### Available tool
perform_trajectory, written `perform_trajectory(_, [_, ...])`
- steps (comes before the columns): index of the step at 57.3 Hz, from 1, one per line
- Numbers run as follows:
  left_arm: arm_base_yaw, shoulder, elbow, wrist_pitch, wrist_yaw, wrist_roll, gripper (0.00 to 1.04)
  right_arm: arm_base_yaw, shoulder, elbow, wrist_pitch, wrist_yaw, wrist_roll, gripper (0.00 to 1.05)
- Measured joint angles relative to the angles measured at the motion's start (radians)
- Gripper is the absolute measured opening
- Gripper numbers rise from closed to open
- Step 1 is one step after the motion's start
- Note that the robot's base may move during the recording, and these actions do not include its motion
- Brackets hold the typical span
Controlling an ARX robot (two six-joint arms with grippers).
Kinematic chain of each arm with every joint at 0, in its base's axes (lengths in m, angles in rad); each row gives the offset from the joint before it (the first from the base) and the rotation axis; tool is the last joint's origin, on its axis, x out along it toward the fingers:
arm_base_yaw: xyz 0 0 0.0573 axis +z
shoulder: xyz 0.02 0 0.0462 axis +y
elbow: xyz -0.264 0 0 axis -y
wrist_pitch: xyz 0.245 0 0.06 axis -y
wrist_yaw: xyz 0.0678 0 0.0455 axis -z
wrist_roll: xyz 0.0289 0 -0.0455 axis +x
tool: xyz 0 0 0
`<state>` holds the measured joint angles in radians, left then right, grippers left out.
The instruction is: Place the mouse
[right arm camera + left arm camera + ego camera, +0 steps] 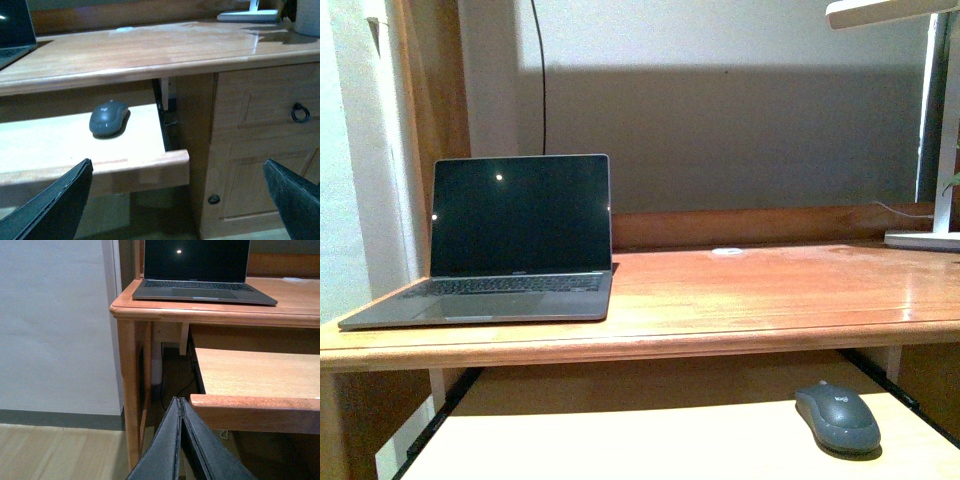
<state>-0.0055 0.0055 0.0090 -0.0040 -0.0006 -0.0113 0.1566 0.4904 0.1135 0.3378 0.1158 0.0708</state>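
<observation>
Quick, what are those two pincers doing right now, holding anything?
Left pincer: closed, holding nothing.
Right pincer: open, empty.

L gripper (181,401): both dark fingers (165,450) pressed flat together along their length, tips touching, no gap btwn pads, nothing gripped. R gripper (177,165): jaws spread wide, one dark finger (55,205) each side, tips roughly level w/ each other and well apart, nothing held btwn them.
</observation>
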Motion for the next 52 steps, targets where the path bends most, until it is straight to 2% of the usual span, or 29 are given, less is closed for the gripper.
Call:
perform_trajectory(9, [0.000,0.000,0.000,0.000,0.000,0.000,0.03,0.077,0.351,0.180,0.143,0.061,-0.006,1.04])
perform_trajectory(28, [0.000,0.000,0.000,0.000,0.000,0.000,0.56,0.204,0.809,0.546,0.137,0.188,-0.111,1.04])
perform_trajectory(42, [0.000,0.000,0.000,0.000,0.000,0.000,0.95,0.232,0.986,0.714,-0.009,0.217,-0.171,1.04])
perform_trajectory(44, [0.000,0.000,0.000,0.000,0.000,0.001,0.99,0.235,1.002,0.728,-0.027,0.226,-0.174,1.04])
perform_trajectory(52, [0.000,0.000,0.000,0.000,0.000,0.002,0.97,0.248,1.064,0.780,-0.093,0.230,-0.173,1.04])
